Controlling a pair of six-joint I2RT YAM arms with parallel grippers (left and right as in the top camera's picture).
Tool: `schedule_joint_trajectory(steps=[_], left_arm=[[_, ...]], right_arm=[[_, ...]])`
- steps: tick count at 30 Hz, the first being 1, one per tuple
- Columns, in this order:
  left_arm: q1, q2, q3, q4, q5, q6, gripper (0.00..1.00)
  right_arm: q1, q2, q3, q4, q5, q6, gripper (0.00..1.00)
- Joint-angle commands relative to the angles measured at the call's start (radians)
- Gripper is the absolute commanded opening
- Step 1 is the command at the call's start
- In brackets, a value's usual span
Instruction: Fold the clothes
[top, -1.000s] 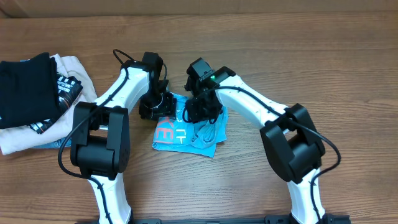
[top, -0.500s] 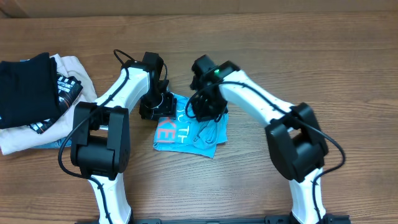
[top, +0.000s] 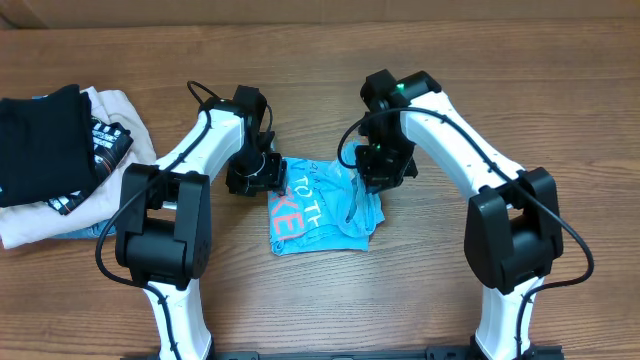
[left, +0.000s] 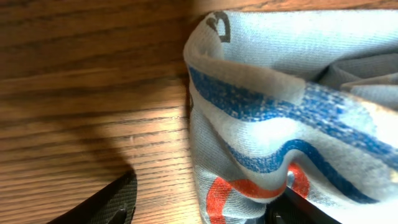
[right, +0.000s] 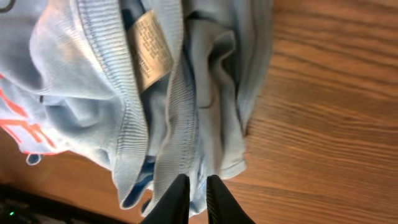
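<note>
The clothes, a light sky-blue T-shirt (top: 322, 208) with white and coral-red lettering, lie bunched on the wooden table between the two arms. My right gripper (top: 381, 168) is at the shirt's right edge. In the right wrist view its fingers (right: 180, 196) are nearly closed above the blue fabric (right: 186, 112), away from the neck label (right: 149, 50), and the right gripper (right: 198, 185) holds nothing. My left gripper (top: 256, 176) sits at the shirt's left edge. In the left wrist view the left gripper (left: 202, 198) is open, and the printed hem (left: 261, 143) lies between its jaws against the right finger.
A stack of folded garments lies at the far left, with a black one (top: 40, 140) on top of a cream one (top: 112, 108). Bare wood (top: 450, 60) stretches behind and to the right of the arms.
My right gripper has nearly closed and moved right and slightly back. The shirt has shifted right and bunched. The left arm has barely moved.
</note>
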Motion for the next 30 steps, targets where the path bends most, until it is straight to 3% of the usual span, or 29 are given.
schedule_joint_trajectory(steps=[1,3,6,11,19,25,30], left_arm=[[0.015,0.025,-0.04,0.005,-0.106,-0.014,0.67],[0.015,0.025,-0.04,0.002,-0.106,-0.014,0.67],[0.015,0.025,-0.04,0.003,-0.106,-0.014,0.67],[0.015,0.025,-0.04,0.006,-0.106,-0.014,0.67],[0.015,0.025,-0.04,0.006,-0.106,-0.014,0.67],[0.015,0.025,-0.04,0.006,-0.106,-0.014,0.67],[0.015,0.025,-0.04,0.006,-0.106,-0.014,0.67]], right_arm=[[0.007,-0.043,-0.003,0.004,0.018,-0.006,0.14],[0.007,-0.043,-0.003,0.003,0.014,-0.006,0.14],[0.007,-0.043,-0.003,0.0,-0.032,-0.007,0.32],[0.024,-0.043,-0.003,0.013,-0.147,-0.085,0.46],[0.058,-0.037,-0.081,0.105,-0.148,-0.084,0.44],[0.059,-0.034,-0.131,0.153,-0.185,-0.084,0.28],[0.059,-0.034,-0.135,0.158,-0.208,-0.085,0.26]])
